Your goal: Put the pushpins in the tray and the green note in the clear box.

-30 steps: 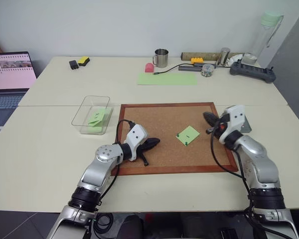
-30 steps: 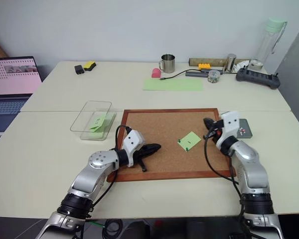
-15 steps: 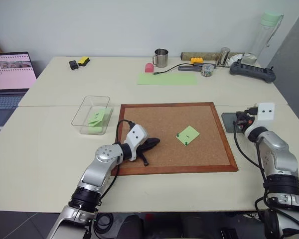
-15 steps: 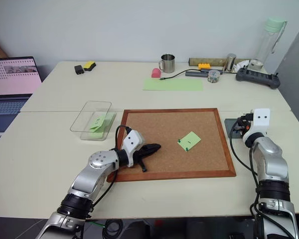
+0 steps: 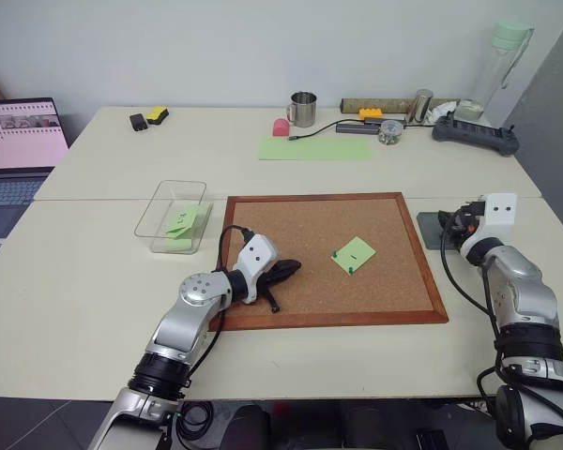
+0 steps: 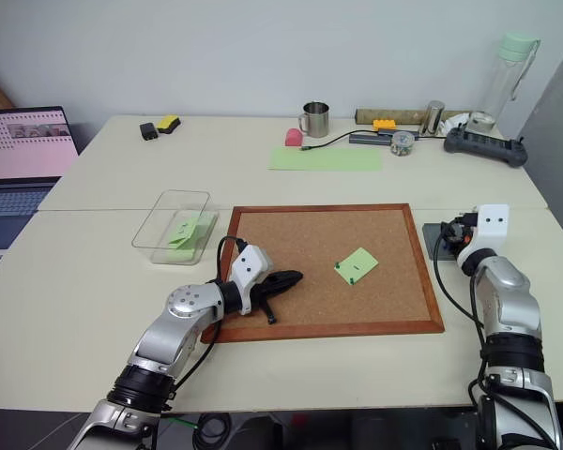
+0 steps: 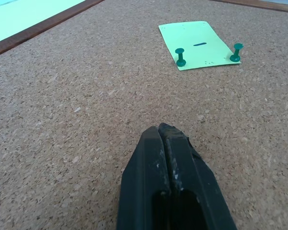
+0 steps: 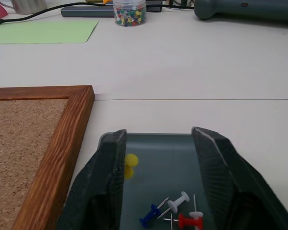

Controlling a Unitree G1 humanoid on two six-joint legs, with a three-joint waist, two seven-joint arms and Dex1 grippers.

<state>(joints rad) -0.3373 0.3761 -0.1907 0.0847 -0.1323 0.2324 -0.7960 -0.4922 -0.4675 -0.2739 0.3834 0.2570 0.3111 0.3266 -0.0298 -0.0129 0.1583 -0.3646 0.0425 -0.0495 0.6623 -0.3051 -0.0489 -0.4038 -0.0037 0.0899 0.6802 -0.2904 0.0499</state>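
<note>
Right gripper [image 8: 158,139]: arm extended to the right of the corkboard [image 5: 263,225], fingers spread apart over the tray [image 8: 158,153]. A yellow pushpin [image 8: 130,165] lies in the tray beside one finger; white, blue and red pins [image 8: 175,213] lie nearer the camera. Left gripper [image 7: 165,132]: fingers pressed together, empty, resting low over the cork, pointing toward the green note [image 7: 200,44]. The note lies flat on the board, fixed by two green pushpins [image 7: 181,57] and bearing a short dark mark; no writing is legible. The clear box [image 5: 159,206] stands left of the board with green paper inside.
</note>
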